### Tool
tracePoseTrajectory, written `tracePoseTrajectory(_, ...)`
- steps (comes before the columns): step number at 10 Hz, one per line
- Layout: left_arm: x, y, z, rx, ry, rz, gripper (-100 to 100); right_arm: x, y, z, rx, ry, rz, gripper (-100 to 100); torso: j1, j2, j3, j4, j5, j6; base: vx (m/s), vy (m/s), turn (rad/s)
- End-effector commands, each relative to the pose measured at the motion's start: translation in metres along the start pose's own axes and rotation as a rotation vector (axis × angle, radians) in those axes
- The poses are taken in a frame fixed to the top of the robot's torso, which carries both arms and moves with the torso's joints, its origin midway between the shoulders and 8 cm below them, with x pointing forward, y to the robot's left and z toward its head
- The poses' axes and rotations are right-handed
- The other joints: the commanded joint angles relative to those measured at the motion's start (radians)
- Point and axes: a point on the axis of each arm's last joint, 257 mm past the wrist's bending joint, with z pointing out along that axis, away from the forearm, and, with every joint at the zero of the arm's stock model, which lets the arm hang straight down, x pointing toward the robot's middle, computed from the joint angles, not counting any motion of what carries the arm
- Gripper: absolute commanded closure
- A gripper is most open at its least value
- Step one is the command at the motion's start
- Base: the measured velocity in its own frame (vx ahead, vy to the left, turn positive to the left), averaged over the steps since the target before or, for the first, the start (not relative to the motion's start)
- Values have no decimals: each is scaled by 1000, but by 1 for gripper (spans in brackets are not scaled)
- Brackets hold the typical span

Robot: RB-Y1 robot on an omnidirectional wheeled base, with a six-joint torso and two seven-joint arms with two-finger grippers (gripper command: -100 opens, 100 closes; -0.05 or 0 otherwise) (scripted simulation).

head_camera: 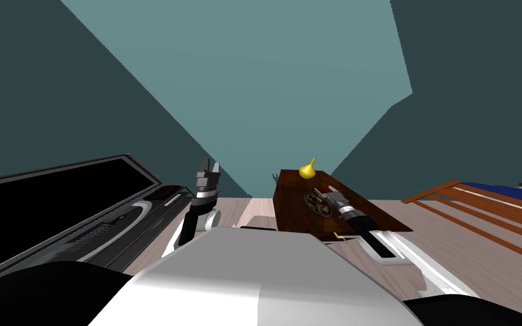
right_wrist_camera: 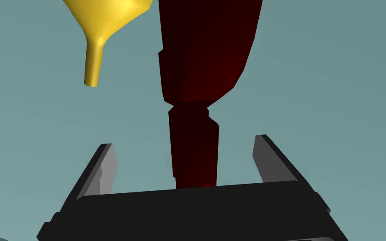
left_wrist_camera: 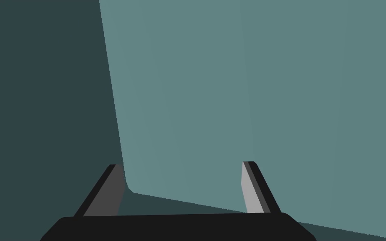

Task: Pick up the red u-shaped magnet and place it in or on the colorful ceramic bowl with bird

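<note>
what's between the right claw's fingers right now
The red magnet stands in the gap of the open right claw, touching neither finger; the right wrist view shows it.

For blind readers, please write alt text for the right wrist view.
A dark red magnet stands between the open fingers of the right end effector, touching neither. Beyond is a yellow funnel-shaped object before a teal wall.

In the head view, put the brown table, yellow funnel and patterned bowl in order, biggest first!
1. Brown table.
2. Patterned bowl; the right gripper covers part of it.
3. Yellow funnel.
</note>
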Motion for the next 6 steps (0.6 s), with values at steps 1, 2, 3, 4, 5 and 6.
tracePoseTrajectory(1,0,0,0,0,0,0,0,-9,-4,0,-4,-2,0,-100,0,0,0,0,0,0,17,16,-25)
tracePoseTrajectory(2,0,0,0,0,0,0,0,-15,-6,-1,-8,-3,-1,-100,0,0,0,0,0,0,22,19,-27)
tracePoseTrajectory(3,0,0,0,0,0,0,0,-20,-7,-1,-12,-4,-1,-100,0,0,0,0,0,0,17,21,-29)
tracePoseTrajectory(4,0,0,0,0,0,0,0,-26,-8,-1,-17,-6,-1,-100,0,0,0,0,0,0,14,24,-24)
tracePoseTrajectory(5,0,0,0,0,0,0,0,-23,-6,-1,-15,-5,-3,-100,0,0,0,0,0,0,7,11,-5)
tracePoseTrajectory(6,0,0,0,0,0,0,0,-23,-7,-1,-14,-5,-1,0,-1,0,0,0,0,0,0,0,0)
